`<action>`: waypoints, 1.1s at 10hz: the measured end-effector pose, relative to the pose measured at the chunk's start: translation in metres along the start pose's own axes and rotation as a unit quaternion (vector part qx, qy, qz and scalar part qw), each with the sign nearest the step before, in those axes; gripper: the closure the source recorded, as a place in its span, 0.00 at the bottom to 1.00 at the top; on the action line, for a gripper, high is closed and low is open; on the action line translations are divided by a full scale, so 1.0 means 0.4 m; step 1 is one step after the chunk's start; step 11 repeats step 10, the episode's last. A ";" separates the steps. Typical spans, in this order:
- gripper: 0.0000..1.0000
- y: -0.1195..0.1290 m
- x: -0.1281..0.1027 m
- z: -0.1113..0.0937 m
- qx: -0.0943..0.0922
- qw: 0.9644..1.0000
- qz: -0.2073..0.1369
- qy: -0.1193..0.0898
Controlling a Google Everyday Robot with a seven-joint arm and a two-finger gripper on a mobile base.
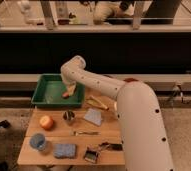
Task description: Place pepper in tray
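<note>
A green tray point(45, 91) sits at the back left of the wooden table point(109, 131). My white arm reaches from the right over the tray. My gripper point(70, 90) hangs over the tray's right part, with an orange-red pepper point(68, 93) at its tip, just above or on the tray floor. I cannot tell whether the pepper is still held.
On the table stand an orange fruit point(47, 122), a small metal cup point(68, 117), a grey cloth point(93, 117), a blue-lidded jar point(38, 142), a blue sponge point(65, 150), a utensil point(85, 133), wooden tongs point(97, 102) and a small black tool point(91, 155). A dark counter wall runs behind.
</note>
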 end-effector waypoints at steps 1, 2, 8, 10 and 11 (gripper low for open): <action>0.20 -0.014 -0.006 -0.025 0.005 1.000 0.000 0.000; 0.20 -0.020 -0.010 -0.042 0.006 1.000 0.001 0.000; 0.20 -0.036 -0.002 -0.148 -0.060 0.995 0.075 0.005; 0.20 -0.039 0.034 -0.229 -0.032 0.995 0.097 0.006; 0.20 -0.039 0.034 -0.229 -0.032 0.995 0.097 0.006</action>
